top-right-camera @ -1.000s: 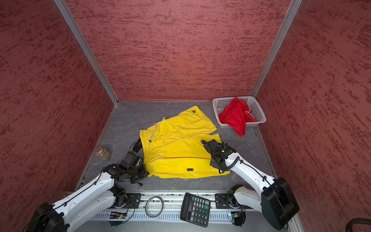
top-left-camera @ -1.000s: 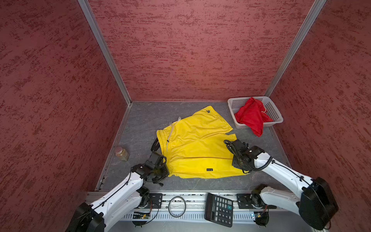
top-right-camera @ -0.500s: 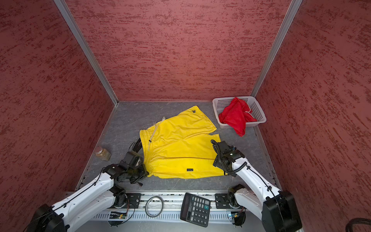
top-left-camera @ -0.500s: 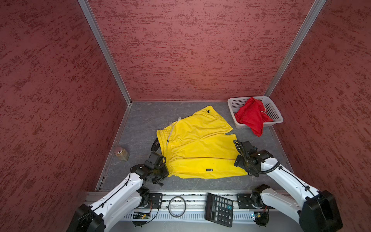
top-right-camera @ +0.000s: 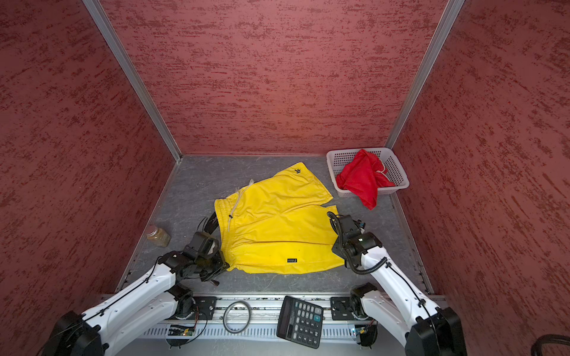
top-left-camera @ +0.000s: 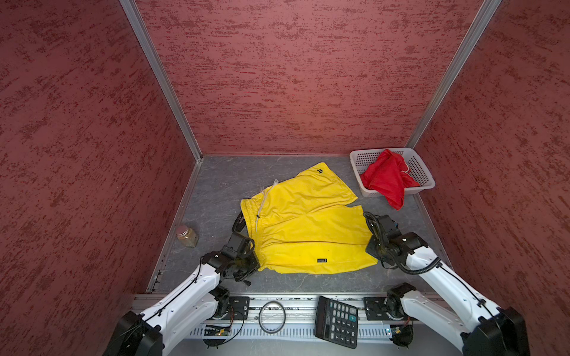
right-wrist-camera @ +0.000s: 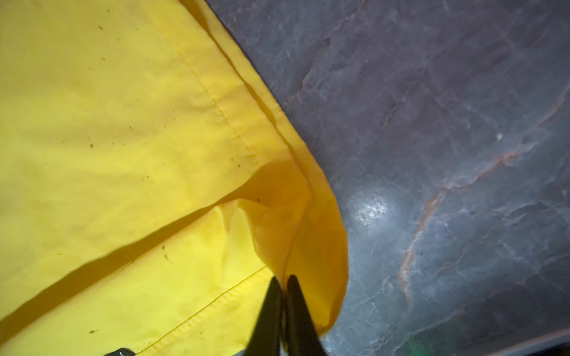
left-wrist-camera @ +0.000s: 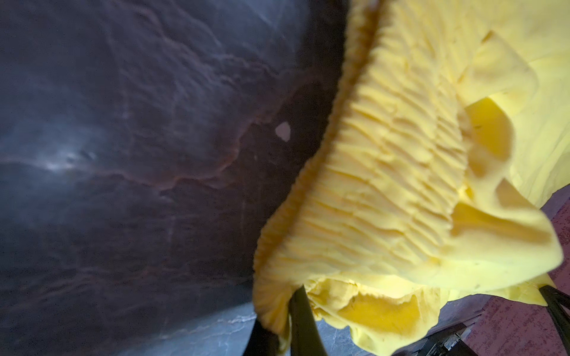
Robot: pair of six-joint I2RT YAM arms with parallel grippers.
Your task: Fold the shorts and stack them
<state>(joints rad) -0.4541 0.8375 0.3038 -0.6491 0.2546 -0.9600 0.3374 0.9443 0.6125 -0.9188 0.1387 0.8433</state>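
Observation:
The yellow shorts (top-left-camera: pixel 305 228) (top-right-camera: pixel 274 225) lie spread flat mid-table, waistband to the left and legs to the right. My left gripper (top-left-camera: pixel 253 260) (left-wrist-camera: pixel 288 308) is shut on the near end of the gathered waistband (left-wrist-camera: pixel 385 185), which is lifted a little. My right gripper (top-left-camera: pixel 371 248) (right-wrist-camera: pixel 283 283) is shut on the hem corner of the near leg (right-wrist-camera: pixel 308 234). The red shorts (top-left-camera: pixel 385 180) (top-right-camera: pixel 361 178) sit crumpled in the white basket (top-left-camera: pixel 421 169) at the back right, with one part hanging over its front rim.
A small jar (top-left-camera: pixel 187 236) stands near the left wall. A calculator (top-left-camera: pixel 336 320) and a metal ring (top-left-camera: pixel 272 317) lie on the front rail. Red walls close in three sides. Bare grey tabletop (top-left-camera: pixel 222 185) lies behind and left of the yellow shorts.
My right gripper has slid off the yellow leg toward its near right corner and shut on the hem. The left gripper has kept its hold on the waistband.

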